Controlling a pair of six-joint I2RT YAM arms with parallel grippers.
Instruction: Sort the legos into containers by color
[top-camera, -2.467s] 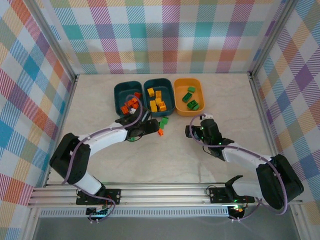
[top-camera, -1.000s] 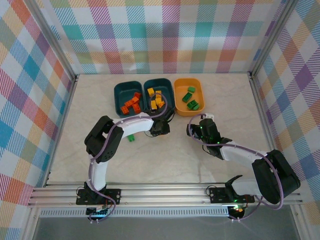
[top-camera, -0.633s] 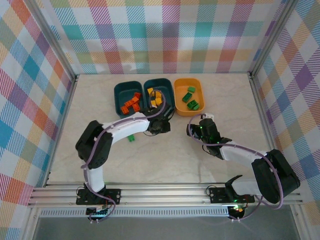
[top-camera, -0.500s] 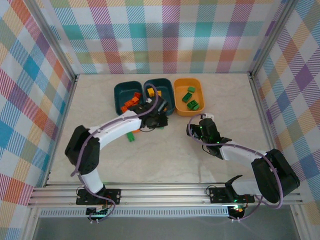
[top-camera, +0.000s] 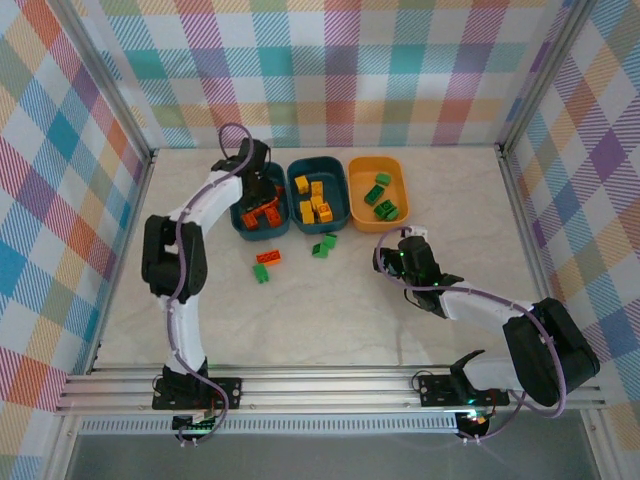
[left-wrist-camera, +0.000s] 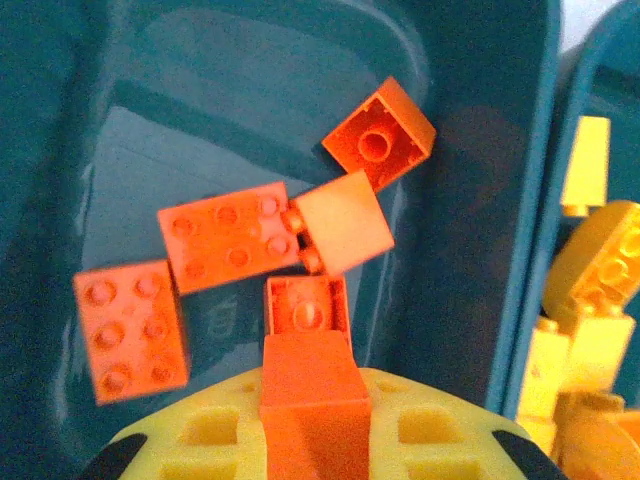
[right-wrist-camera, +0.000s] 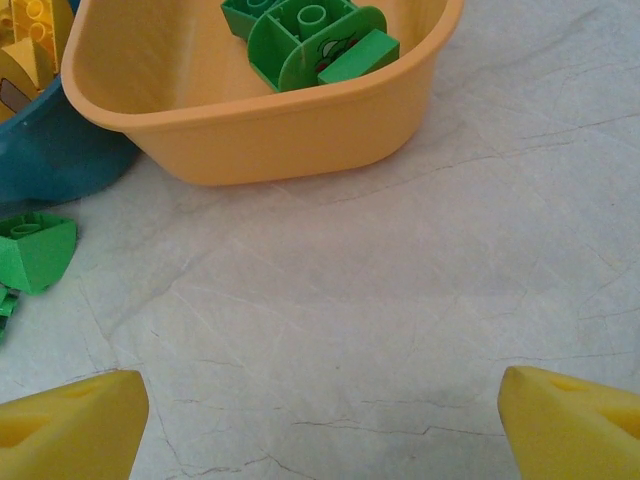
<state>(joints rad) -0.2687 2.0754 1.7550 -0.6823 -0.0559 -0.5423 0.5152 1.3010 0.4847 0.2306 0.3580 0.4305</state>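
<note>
**Marbled table (top-camera: 330, 320) inside plaid walls (top-camera: 330, 70): orange brick pinched over the left tub**

From above: three tubs side by side at the far end of the table.
- Left teal tub (top-camera: 236, 215) with orange bricks (top-camera: 262, 213).
- Middle teal tub (top-camera: 344, 195) with yellow bricks (top-camera: 318, 205).
- Orange-yellow tub (top-camera: 400, 190) with green bricks (top-camera: 380, 197).

Left gripper (top-camera: 256, 186) reaching over the left teal tub. Loose in front of the tubs: one orange brick (top-camera: 267, 257), a green brick (top-camera: 261, 272) just beside it, and a pair of green bricks (top-camera: 324, 244) nearer the middle tub.

From the left wrist, much closer: yellow fingers (left-wrist-camera: 200, 435) clenched on the held orange brick (left-wrist-camera: 312, 385), above the dark teal floor. Five orange bricks below, two studs-up, one turned onto a smooth face, two showing their hollow undersides. Yellow bricks past the rim on the right.

From the right wrist: right gripper (right-wrist-camera: 320, 430) low over bare table, fingertips (right-wrist-camera: 70, 420) spread wide with nothing between them. Glossy side wall of the orange-yellow tub ahead. Inside it, a round green piece (right-wrist-camera: 318, 45) with a small dark print, too blurred to read. One of the loose green bricks at the left edge, near the teal wall.
</note>
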